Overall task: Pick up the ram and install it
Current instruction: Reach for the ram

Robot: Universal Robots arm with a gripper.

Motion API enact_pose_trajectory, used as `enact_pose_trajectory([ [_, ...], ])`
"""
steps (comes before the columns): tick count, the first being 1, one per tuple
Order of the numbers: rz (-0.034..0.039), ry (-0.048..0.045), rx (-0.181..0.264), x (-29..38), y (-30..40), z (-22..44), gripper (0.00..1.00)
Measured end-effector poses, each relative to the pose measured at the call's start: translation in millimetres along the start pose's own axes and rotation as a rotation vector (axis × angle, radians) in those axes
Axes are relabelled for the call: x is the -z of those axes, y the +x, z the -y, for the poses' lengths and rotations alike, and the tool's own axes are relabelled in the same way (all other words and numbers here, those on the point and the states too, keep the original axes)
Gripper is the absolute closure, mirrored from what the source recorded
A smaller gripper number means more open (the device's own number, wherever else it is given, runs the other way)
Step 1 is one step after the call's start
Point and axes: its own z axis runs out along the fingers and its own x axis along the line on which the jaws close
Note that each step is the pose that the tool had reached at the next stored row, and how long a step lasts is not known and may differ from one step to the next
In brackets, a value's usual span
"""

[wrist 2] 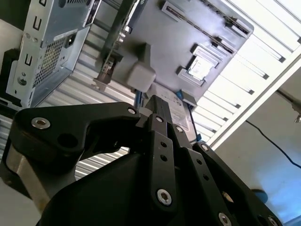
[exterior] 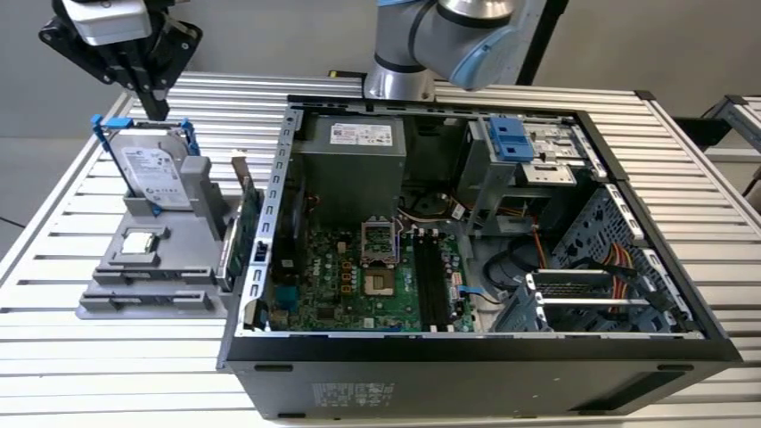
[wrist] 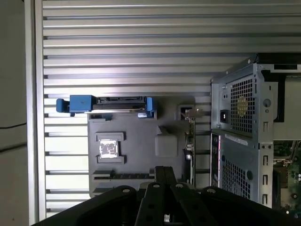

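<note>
- Looking first at the ram [wrist: 123,175], we find it standing on edge in a slot by the grey holder's [wrist: 136,127] near end, at the exterior view's left, with its long axis running left to right.
- Farther back stands the hard drive [exterior: 155,165].
- Above it we see the gripper [exterior: 155,109] pointing straight down, fingers pressed together on nothing.
- The open computer case [exterior: 476,352] sits to the right.

Silver arm [exterior: 402,40], blue joint cap [exterior: 497,52]; black gripper [exterior: 156,109].
</note>
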Motion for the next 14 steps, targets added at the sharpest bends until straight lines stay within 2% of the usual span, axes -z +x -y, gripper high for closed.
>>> enact_pose_trajectory([
  [14,-0.0004,0.0000,0.007,0.0,23.8,0.6,1.00],
])
